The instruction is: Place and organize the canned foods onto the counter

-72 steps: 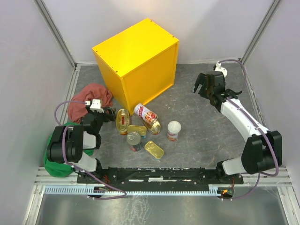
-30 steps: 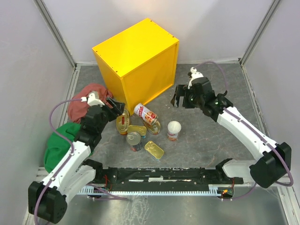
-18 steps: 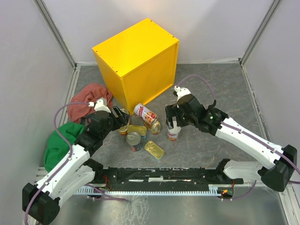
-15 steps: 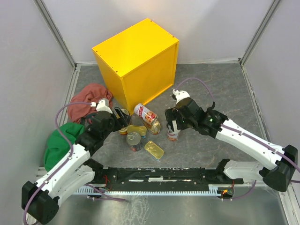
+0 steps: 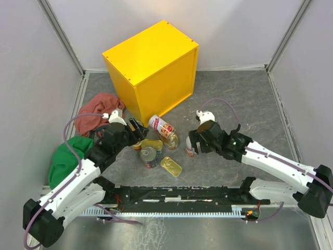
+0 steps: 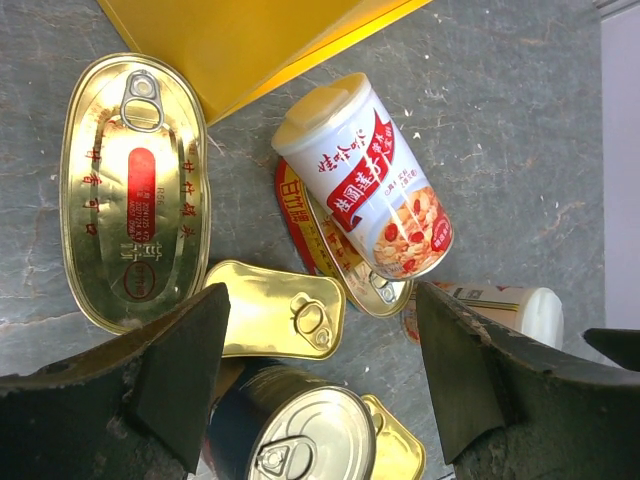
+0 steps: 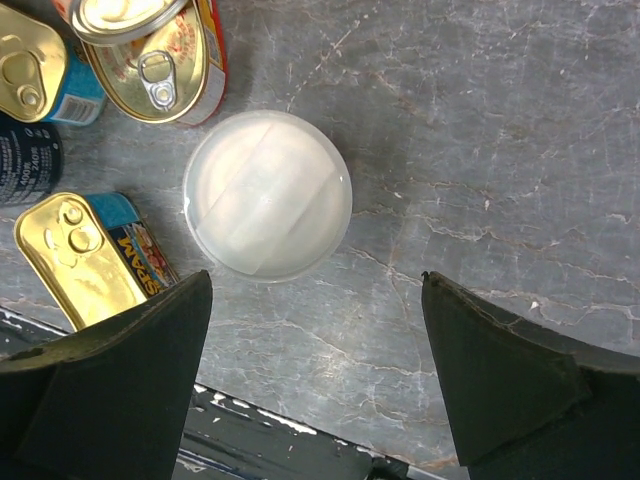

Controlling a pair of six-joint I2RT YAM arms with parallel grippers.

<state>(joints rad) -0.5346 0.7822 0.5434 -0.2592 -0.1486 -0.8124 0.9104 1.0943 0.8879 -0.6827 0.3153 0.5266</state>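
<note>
- Looking at your right claw (image 7: pixel 315 285) first: its jaws stand wide apart and hold nothing. The upright white-topped can (image 7: pixel 267 194) shows from above between them, in the upper middle of the wrist view.
- At the left edge of that view lies a blue-labelled rectangular tin (image 7: pixel 85 255), near the upright can.
- Your left claw (image 6: pixel 320 300) is likewise spread open and empty, hanging over the cluster of tins.
- Between its fingers you see a plain rectangular tin (image 6: pixel 275 310), and just below it, at bottom centre, the dark round can (image 6: pixel 300 440).
- An oval gold tin (image 6: pixel 130 190) lies flat in the upper left of that view, near the foot of the yellow box (image 5: pixel 151 62).
- A red-labelled can (image 6: pixel 370 180) lies on its side at upper centre, resting across a second oval tin (image 6: pixel 330 250).
- In the overhead view all these cans sit on the grey floor (image 5: pixel 234 99), below the box in the frame.
- A red cloth (image 5: pixel 96 107) and a green cloth (image 5: pixel 65 159) lie at the left.
</note>
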